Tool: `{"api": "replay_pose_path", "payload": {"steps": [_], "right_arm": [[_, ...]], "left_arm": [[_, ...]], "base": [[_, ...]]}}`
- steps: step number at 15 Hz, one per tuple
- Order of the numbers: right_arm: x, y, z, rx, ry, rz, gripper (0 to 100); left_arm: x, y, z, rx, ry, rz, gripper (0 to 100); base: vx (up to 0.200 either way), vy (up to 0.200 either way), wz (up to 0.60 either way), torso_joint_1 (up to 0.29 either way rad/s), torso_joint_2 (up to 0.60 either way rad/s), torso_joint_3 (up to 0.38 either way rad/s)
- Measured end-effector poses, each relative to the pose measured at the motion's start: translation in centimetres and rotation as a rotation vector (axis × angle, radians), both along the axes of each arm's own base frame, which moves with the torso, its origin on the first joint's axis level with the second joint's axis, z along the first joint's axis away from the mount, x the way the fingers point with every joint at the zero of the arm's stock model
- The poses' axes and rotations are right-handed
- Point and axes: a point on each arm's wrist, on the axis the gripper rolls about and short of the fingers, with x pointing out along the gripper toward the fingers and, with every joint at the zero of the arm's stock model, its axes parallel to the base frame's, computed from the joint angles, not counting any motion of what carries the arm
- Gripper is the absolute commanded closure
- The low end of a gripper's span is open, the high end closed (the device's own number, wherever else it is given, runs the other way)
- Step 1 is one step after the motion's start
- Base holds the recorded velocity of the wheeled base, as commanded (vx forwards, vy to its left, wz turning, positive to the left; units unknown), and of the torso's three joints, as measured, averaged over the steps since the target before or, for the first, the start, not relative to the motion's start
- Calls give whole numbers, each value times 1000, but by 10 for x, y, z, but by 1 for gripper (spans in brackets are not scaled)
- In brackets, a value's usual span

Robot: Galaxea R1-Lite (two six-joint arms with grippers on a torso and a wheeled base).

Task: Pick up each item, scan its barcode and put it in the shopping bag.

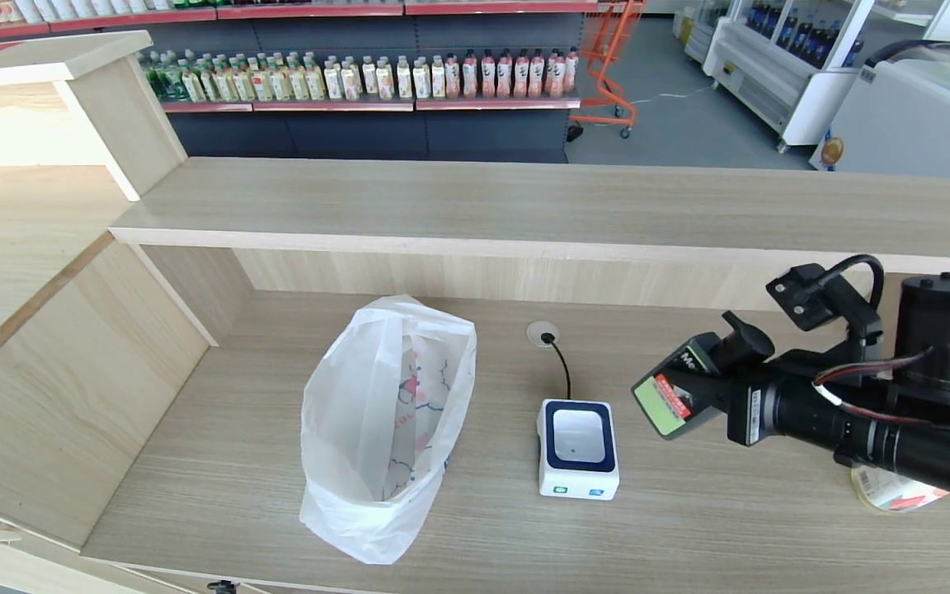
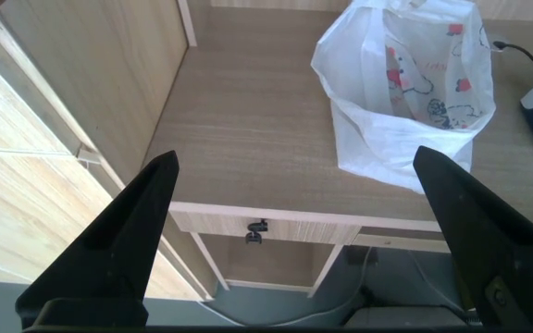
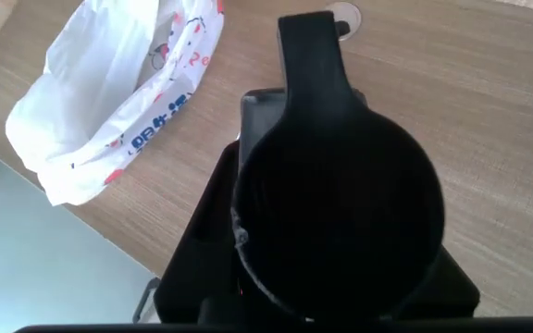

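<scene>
A white plastic shopping bag [image 1: 384,429] stands open on the wooden counter, with print on the plastic. To its right sits the white scanner [image 1: 578,445] with a dark blue frame, window facing up. My right gripper [image 1: 714,371] is shut on a black package [image 1: 673,400] with a green and red label, held above the counter just right of the scanner. From the right wrist view the black package [image 3: 340,213] hides part of the counter, with the bag [image 3: 109,102] beyond it. My left gripper [image 2: 299,250] is open and holds nothing, off the counter's front edge near the bag [image 2: 415,92].
A round container [image 1: 895,491] with a white and red label lies on the counter under my right arm. The scanner's black cable [image 1: 562,367] runs to a hole in the counter. A raised wooden ledge [image 1: 541,206] borders the back, a side wall [image 1: 71,388] the left.
</scene>
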Motion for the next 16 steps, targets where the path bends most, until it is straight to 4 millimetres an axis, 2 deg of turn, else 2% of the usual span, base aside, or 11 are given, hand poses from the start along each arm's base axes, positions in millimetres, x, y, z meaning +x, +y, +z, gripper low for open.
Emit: {"api": "replay_pose_path", "payload": {"steps": [5,8,15,16], "right_arm": [[-11,-6,-7,-4,22,-8,100],[-12,-7,-7,8,27,-12,100],[-10,-7,-6,103,79,-55,100],[-9,-8,-5,107,82,-59,100]], "left_arm": [[0,0,0,2,0,0,0],[0,0,0,-2,0,0,0],[0,0,0,-1,0,0,0],[0,0,0,-1,0,0,0]], "base": [[0,0,0,0,0,0],[-200,0,0,2,1,2],[0,0,0,0,0,0],[0,200,0,17,7,-2]]}}
